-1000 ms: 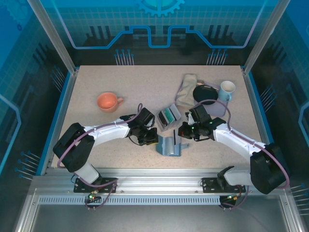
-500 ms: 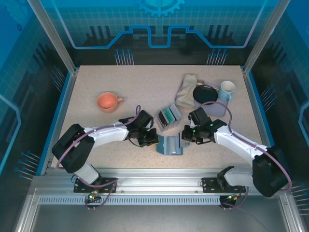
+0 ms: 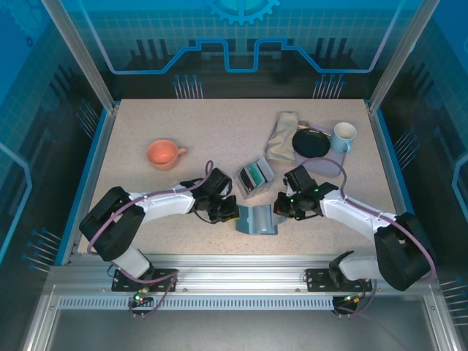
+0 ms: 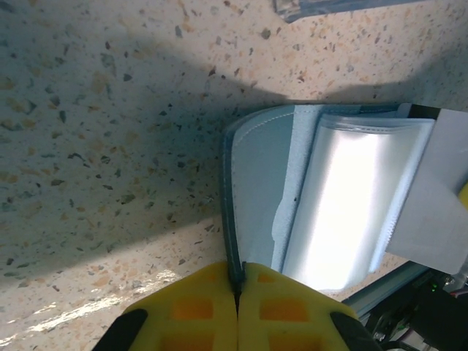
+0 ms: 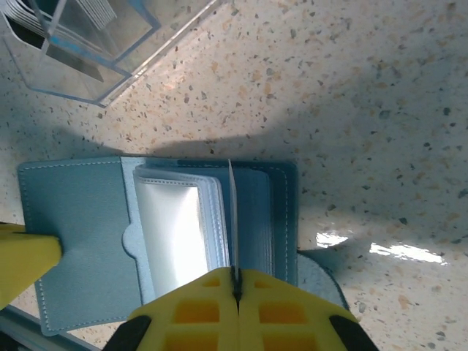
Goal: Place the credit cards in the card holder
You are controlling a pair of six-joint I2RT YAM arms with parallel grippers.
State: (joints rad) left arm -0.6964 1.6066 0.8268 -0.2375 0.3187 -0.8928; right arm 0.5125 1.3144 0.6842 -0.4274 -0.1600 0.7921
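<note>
Left gripper (image 4: 238, 289) low, pinching wallet (image 4: 256, 175) edge. Right gripper (image 5: 235, 287) clamps card (image 5: 232, 212) edge-on above open wallet. Both arms angled inward.

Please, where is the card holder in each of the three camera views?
Top external: the card holder lies just below the centre.
Left wrist: right of centre, lying open.
Right wrist: lower left, lying open.
Shared landmark: its clear sleeves, seen in both wrist views.
</note>
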